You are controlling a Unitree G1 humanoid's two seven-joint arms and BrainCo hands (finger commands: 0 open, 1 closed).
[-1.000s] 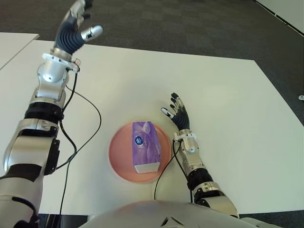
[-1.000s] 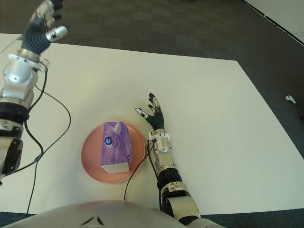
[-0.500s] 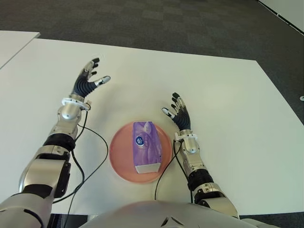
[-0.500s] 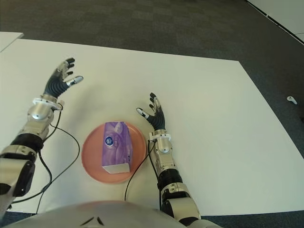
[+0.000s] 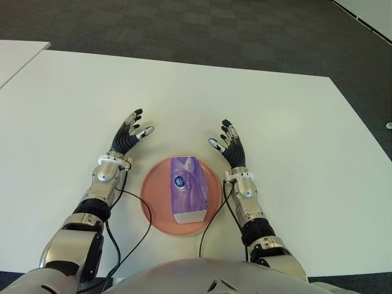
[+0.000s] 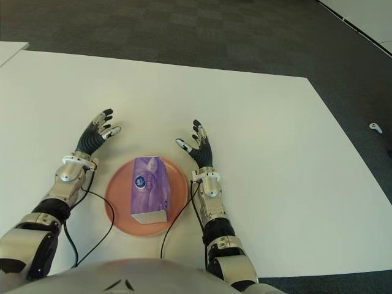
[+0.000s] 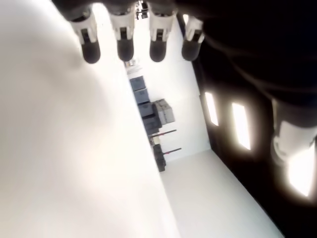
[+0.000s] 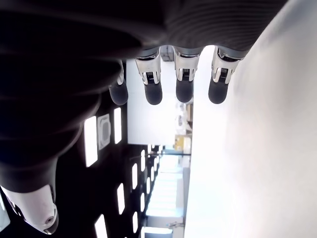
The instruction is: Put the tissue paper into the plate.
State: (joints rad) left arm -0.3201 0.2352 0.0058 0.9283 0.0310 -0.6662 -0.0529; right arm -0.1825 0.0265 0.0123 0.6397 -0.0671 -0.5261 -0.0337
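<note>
White table point(image 5: 294, 122) fills most of the scene, dark grey carpet point(image 5: 202, 24) beyond its far edge. Purple tissue pack point(image 5: 187, 197) lies flat inside the pink plate point(image 5: 150, 199) at the table's near edge, between both hands and touching neither. Left hand point(image 5: 127, 138) sits just left of the plate's far rim, fingers spread, holding nothing. Right hand point(image 5: 231, 147) just right of the far rim, fingers also spread and empty. Black cables point(image 5: 211, 220) run from each wrist past the plate toward the robot's body.
</note>
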